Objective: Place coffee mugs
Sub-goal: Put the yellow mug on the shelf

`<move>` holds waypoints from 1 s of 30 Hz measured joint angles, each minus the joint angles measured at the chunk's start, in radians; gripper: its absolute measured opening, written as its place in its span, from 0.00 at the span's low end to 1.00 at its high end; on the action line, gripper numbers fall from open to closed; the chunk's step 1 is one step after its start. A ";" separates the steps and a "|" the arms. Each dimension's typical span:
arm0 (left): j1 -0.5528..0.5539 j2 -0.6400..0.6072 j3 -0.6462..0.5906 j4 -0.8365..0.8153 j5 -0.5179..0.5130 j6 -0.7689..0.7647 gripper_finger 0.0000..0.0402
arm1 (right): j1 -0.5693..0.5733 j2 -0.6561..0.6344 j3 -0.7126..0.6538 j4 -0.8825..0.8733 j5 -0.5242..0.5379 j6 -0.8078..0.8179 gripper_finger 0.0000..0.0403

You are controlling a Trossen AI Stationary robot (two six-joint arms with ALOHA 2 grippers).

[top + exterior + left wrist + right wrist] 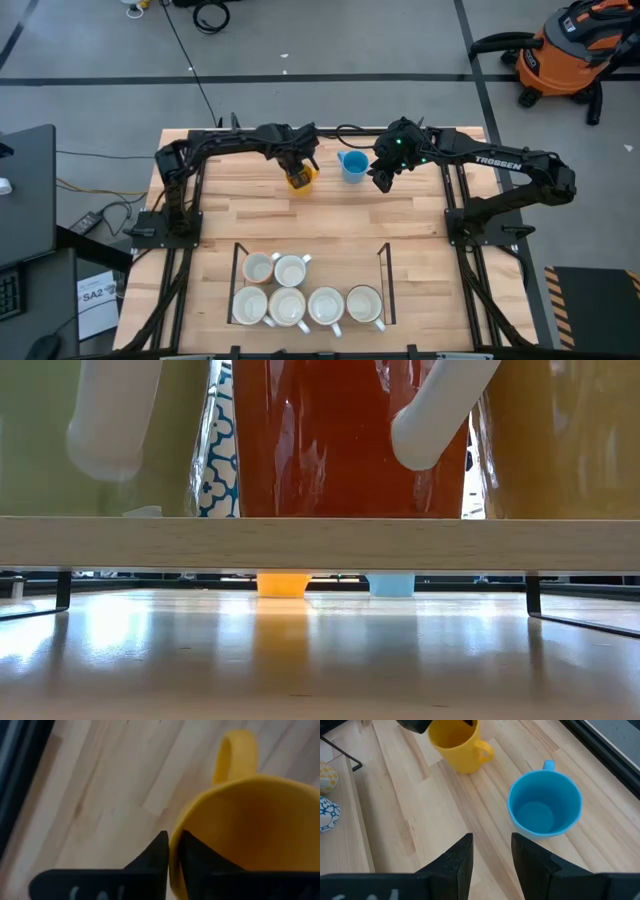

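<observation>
Pinched on the yellow mug's (250, 820) rim, one finger inside and one outside: left claw (172, 851). Just beside, right claw (491, 847) agape, empty, hovering near the blue mug (545, 804). Six mugs (288, 305) already racked, close together. Thin rim grip, probably prone to tilt or slip on lifting.

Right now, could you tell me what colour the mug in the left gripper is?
Yellow mug, seen best in the left wrist view.
</observation>
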 joint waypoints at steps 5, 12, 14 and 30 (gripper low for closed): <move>-0.015 -0.003 0.001 -0.043 0.050 -0.209 0.08 | 0.000 0.000 0.000 0.000 0.000 -0.001 0.35; -0.054 -0.001 0.000 -0.070 0.117 -0.415 0.11 | 0.000 0.000 0.000 0.000 0.001 -0.002 0.35; -0.069 -0.001 0.000 -0.076 0.131 -0.446 0.10 | 0.000 0.000 0.000 0.000 0.001 -0.002 0.35; -0.218 0.003 -0.003 -0.074 0.166 -0.713 0.13 | 0.000 0.000 0.000 0.000 0.002 -0.002 0.35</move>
